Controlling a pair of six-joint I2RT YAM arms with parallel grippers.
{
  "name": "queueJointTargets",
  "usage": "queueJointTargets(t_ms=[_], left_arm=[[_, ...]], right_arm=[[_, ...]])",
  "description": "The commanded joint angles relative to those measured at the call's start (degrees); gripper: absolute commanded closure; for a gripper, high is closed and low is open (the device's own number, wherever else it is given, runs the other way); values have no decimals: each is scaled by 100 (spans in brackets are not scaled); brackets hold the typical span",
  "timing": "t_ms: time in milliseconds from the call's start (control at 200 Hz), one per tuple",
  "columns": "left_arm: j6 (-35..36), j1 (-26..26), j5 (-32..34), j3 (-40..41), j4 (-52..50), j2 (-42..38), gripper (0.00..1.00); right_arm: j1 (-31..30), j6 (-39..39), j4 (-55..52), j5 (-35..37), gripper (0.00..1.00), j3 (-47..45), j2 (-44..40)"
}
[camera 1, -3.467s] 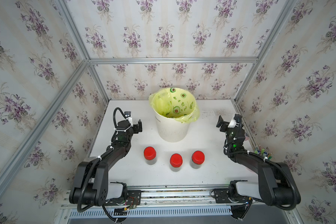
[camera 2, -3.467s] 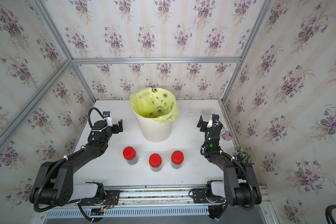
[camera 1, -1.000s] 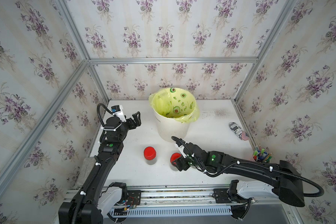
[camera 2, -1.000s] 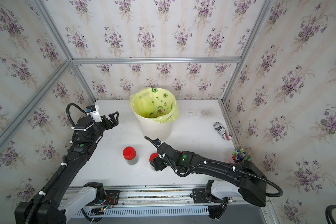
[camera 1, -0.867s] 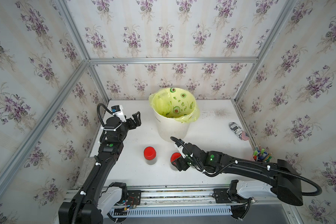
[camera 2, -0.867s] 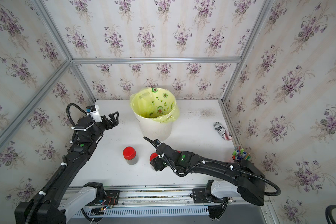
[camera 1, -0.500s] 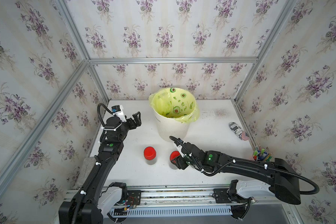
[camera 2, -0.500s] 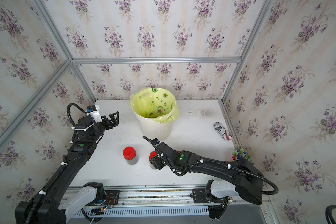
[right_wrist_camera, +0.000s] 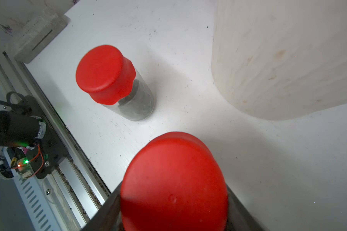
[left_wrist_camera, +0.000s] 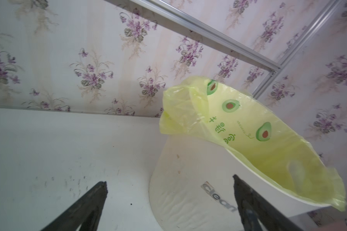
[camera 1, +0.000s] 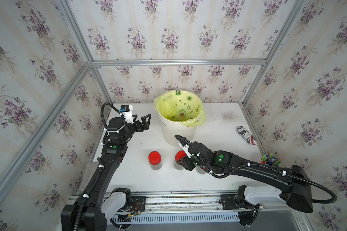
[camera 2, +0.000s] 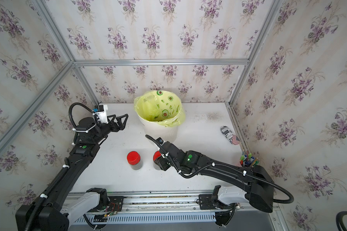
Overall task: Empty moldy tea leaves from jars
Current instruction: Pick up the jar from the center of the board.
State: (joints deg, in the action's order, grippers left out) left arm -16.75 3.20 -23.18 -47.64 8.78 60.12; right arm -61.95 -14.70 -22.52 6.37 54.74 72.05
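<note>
Currently the right gripper is clamped on the middle jar; another jar is seen just ahead, the bin to one side

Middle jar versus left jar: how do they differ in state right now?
The middle jar sits between the right gripper's fingers, which press its sides; the left jar stands free, untouched. In both top views the gripper hides part of the middle jar's lid, while the left jar's lid shows whole. Shared: clear walls, red lids still on.
</note>
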Motion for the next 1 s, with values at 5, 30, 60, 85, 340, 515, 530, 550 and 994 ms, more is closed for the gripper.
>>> queueJointTargets(t_ms=[5,30,60,85,340,515,530,550,994], left_arm=[[283,-4,-1292,-113,479,89,1],[278,-4,-1446,-123,519,117,1],[278,-4,-1591,-135,547,148,1],[256,-3,-1660,-152,559,164,1],[351,-4,-1973,-142,589,-98,1],[263,3,-2467,-214,720,-117,1],[261,5,-2478,-204,737,-115,1],[260,4,-2493,-202,754,-99,1],[797,555,-3036,-246,673,334,1]], right_arm=[[290,329,-238,-162,62,290,-42],[354,375,-235,-173,62,328,-34],[429,433,-227,-187,62,375,-18],[484,477,-225,-211,62,425,12],[799,576,-21,-246,63,777,370],[1109,690,91,-384,64,929,615],[1133,700,91,-377,64,939,637],[1165,721,96,-392,64,965,663],[1688,1226,23,-923,65,1375,834]])
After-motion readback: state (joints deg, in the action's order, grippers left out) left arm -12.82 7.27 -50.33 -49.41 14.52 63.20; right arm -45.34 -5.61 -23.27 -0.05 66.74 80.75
